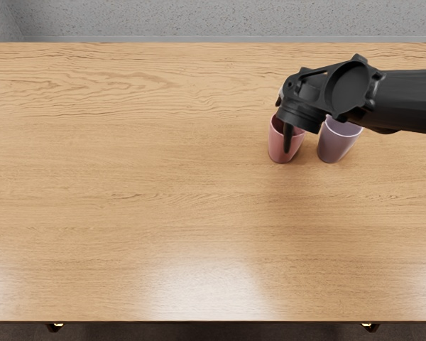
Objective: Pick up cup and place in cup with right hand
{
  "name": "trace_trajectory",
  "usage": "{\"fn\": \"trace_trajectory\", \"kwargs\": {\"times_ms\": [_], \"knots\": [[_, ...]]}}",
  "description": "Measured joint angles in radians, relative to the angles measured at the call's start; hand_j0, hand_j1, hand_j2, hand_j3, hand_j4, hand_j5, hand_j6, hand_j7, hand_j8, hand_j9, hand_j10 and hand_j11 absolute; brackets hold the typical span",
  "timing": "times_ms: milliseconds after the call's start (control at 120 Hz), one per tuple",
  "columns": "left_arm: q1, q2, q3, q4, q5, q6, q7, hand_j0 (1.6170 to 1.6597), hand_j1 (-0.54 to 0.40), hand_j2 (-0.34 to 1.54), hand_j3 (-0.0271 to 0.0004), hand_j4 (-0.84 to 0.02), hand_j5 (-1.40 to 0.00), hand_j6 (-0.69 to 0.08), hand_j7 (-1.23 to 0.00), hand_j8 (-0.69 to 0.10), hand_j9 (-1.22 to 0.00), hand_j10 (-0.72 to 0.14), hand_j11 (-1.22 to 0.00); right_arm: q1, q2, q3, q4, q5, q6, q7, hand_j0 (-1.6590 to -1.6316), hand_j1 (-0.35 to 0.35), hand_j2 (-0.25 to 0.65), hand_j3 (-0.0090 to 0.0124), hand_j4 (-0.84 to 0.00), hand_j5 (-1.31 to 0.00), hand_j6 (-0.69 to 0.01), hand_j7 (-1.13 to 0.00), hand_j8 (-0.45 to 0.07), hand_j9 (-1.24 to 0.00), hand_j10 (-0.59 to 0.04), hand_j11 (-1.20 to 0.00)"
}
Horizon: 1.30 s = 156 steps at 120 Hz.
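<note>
Pink cup is my bet for the one to move, since the right hand is right over it. Can't tell if that hand is wide, narrow or actually gripping anything, the angle hides too much. The cup sits toward the right and far part of the surface, with the purple cup just beside it, a bit apart, on the right.

Handling-wise, I'd guess it's light and fairly stiff, probably thin plastic or something like it. The walls look smooth, so it could be slippery if the hold is lazy. No idea if it's fragile, but I wouldn't crush it. I'd take it by the outer wall, around the middle or a little higher, and keep the base free so it can drop into the other one. Don't hold too low, or the hand will probably bump the purple cup's rim. And watch the taper, it could slide down through a loose hold.

Looks: dusty pink, plain, darker inside, with a paler rim that's partly covered. Narrower toward the base, no handle that I can see. The purple one is a soft lilac with a similar shape, so nesting should work imo.
</note>
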Motion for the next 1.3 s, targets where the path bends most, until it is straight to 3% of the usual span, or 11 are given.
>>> {"fn": "trace_trajectory", "kwargs": {"times_ms": [300,467,500,592,808,908,925,992,1083,1208,1300], "knots": [[0.000,0.000,0.000,0.000,0.000,0.000,0.000,1.6581,0.349,0.00,0.0000,0.000,0.00,0.000,0.00,0.000,0.00,0.000,0.00,-0.004,0.001,0.000,0.001,-0.001,-0.009,0.000,-1.6581,-0.006,-0.055,0.0000,-0.287,-0.37,-0.288,-0.37,-0.287,-0.37,-0.286,-0.37],[0.000,0.000,0.000,0.000,0.000,0.000,0.000,1.6581,0.349,0.00,0.0000,0.000,0.00,0.000,0.00,0.000,0.00,0.000,0.00,-0.002,0.001,0.000,0.002,-0.002,-0.010,0.000,-1.6581,0.081,-0.035,0.0000,-0.321,-0.42,-0.325,-0.42,-0.322,-0.42,-0.322,-0.42],[0.000,0.000,0.000,0.000,0.000,0.000,0.000,1.6581,0.349,0.00,0.0000,0.000,0.00,0.000,0.00,0.000,0.00,0.000,0.00,-0.003,0.001,0.000,0.003,-0.002,-0.010,0.000,-1.6580,0.094,-0.029,0.0000,-0.325,-0.43,-0.330,-0.43,-0.311,-0.43,-0.326,-0.43],[0.000,0.000,0.000,0.000,0.000,0.000,0.000,1.6581,0.349,0.00,0.0000,0.000,0.00,0.000,0.00,0.000,0.00,0.000,0.00,-0.003,0.001,0.000,0.003,-0.002,-0.012,0.000,-1.6576,0.094,-0.037,0.0000,-0.335,-0.45,-0.325,-0.44,-0.295,-0.45,-0.336,-0.45],[0.000,0.000,0.000,0.001,0.000,0.000,0.000,1.6581,0.349,0.00,0.0000,0.000,0.00,0.000,0.00,0.000,0.00,0.000,0.00,0.003,0.003,0.000,0.005,-0.010,-0.017,0.000,-1.6578,0.082,-0.027,0.0000,-0.360,-0.47,-0.357,-0.47,-0.328,-0.47,-0.361,-0.47],[-0.001,0.000,0.000,0.001,0.000,0.000,0.000,1.6581,0.349,0.00,0.0000,0.000,0.00,0.000,0.00,0.000,0.00,0.000,0.00,0.001,0.013,0.000,0.002,-0.017,-0.021,-0.001,-1.6558,0.073,-0.062,0.0002,-0.373,-0.50,-0.359,-0.49,-0.310,-0.50,-0.372,-0.50],[0.000,0.000,0.000,0.001,0.000,0.000,0.000,1.6581,0.349,0.00,0.0000,0.000,0.00,0.000,0.00,0.000,0.00,0.000,0.00,0.001,0.015,0.000,0.001,-0.017,-0.021,-0.001,-1.6554,0.070,-0.064,-0.0010,-0.375,-0.50,-0.362,-0.49,-0.311,-0.50,-0.375,-0.50],[0.000,0.000,0.000,0.001,0.000,0.000,0.000,1.6581,0.349,0.00,0.0000,0.000,0.00,0.000,0.00,0.000,0.00,0.000,0.00,0.000,0.019,0.000,0.000,-0.019,-0.023,-0.002,-1.6540,0.064,-0.075,0.0004,-0.388,-0.53,-0.359,-0.51,-0.303,-0.53,-0.389,-0.53],[0.000,0.000,0.000,0.001,0.000,0.000,0.000,1.6581,0.349,0.00,0.0000,0.000,0.00,0.000,0.00,0.000,0.00,0.000,0.00,0.000,0.021,0.001,-0.001,-0.019,-0.028,-0.002,-1.6527,0.058,-0.083,-0.0002,-0.401,-0.57,-0.354,-0.54,-0.287,-0.56,-0.401,-0.56],[-0.001,0.000,0.000,0.002,0.000,0.000,0.000,1.6581,0.349,0.00,0.0000,0.000,0.00,0.000,0.00,0.000,0.00,0.000,0.00,0.001,0.022,0.002,-0.001,-0.018,-0.032,-0.001,-1.6530,0.051,-0.082,-0.0001,-0.418,-0.59,-0.348,-0.57,-0.284,-0.58,-0.399,-0.58],[-0.001,0.000,0.000,0.002,0.000,0.000,0.000,1.6581,0.349,0.00,0.0000,0.000,0.00,0.000,0.00,0.000,0.00,0.000,0.00,0.014,0.017,0.003,0.003,-0.016,-0.030,0.000,-1.6546,0.076,-0.021,0.0005,-0.425,-0.60,-0.337,-0.58,-0.273,-0.59,-0.393,-0.59]]}}
